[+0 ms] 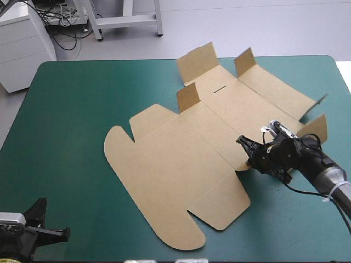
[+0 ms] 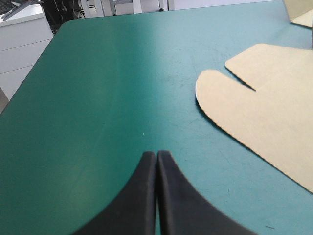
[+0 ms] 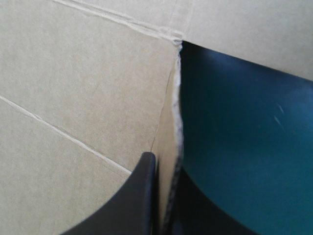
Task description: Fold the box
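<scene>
One teal-green worktop (image 1: 66, 120) carries the brown box (image 1: 175, 170), a cut sheet mostly flat at its middle, far flaps (image 1: 198, 61) raised. The right jaws pinch a small end flap (image 3: 172, 122): pull it to turn the whole sheet round on the worktop. The left jaws, closed and empty, sit at the near-left corner.

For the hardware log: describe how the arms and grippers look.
The left gripper and right gripper each have two broad black fingers, curved like fins, tapering to points. The right arm is black at the wrist, with a grey band behind.
</scene>
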